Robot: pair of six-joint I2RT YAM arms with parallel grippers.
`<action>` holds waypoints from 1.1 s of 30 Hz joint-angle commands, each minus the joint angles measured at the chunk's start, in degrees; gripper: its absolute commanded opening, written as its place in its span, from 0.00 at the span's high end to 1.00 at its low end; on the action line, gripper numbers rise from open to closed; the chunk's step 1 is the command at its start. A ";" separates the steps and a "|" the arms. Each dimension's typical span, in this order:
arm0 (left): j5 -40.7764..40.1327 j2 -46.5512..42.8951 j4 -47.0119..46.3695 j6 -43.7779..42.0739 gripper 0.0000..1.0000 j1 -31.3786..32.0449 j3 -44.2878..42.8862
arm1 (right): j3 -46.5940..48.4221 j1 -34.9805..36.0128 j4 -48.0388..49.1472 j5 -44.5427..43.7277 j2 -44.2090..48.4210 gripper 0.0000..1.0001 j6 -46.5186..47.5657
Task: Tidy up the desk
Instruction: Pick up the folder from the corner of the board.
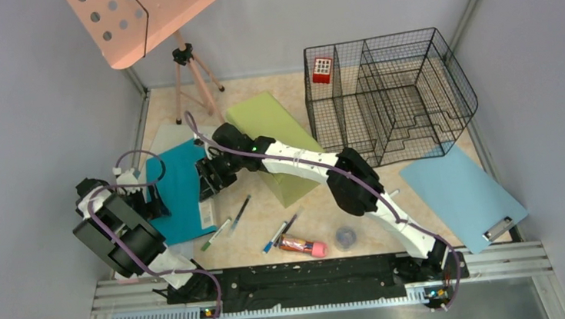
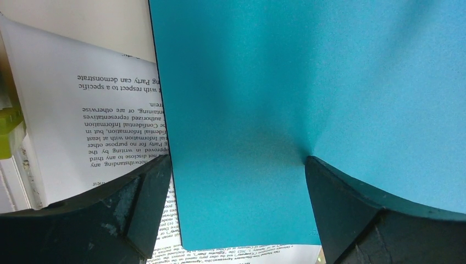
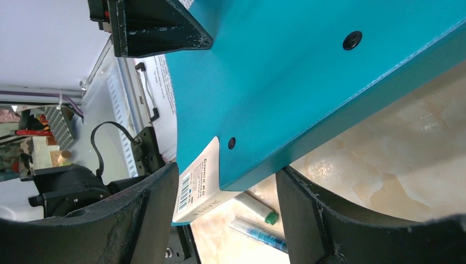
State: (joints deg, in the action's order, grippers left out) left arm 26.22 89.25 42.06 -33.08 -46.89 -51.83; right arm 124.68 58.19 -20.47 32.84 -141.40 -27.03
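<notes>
A teal folder (image 1: 181,187) with a white spine label (image 3: 196,187) lies at the left of the beige marble desk (image 1: 323,214), over printed pages (image 2: 88,104). My right gripper (image 1: 206,191) reaches across and straddles the folder's spine corner (image 3: 247,137). Both its fingers stand at the spine's sides, not yet shut on it. My left gripper (image 1: 148,204) stands wide open at the folder's left edge. The teal cover (image 2: 247,110) lies between its fingers and over the right fingertip (image 2: 329,181). Its left finger (image 2: 143,192) rests on the pages.
Pens (image 1: 238,212) (image 1: 280,234) (image 1: 216,233), a red-and-pink stick (image 1: 302,245) and a small grey round thing (image 1: 346,237) lie near the front. A green folder (image 1: 272,122), a black wire basket (image 1: 390,96), a light blue clipboard (image 1: 464,194) and a pink stand's tripod (image 1: 195,78) sit farther back.
</notes>
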 commanded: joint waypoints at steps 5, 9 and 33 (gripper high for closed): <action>5.25 1.01 6.32 -2.36 0.05 1.28 1.54 | 3.42 -0.73 11.43 9.99 5.63 0.38 -0.13; 5.56 0.94 6.53 -2.61 0.05 1.28 1.56 | 3.60 -0.40 8.83 7.30 6.17 0.39 2.32; 6.78 0.37 7.87 -4.60 0.05 1.29 1.91 | 2.29 1.05 9.88 9.97 8.78 0.43 3.36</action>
State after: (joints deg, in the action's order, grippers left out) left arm 27.81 89.12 43.77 -36.82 -46.94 -51.83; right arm 124.92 58.15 -20.78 38.74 -140.31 -22.22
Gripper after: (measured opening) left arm 0.953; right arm 0.573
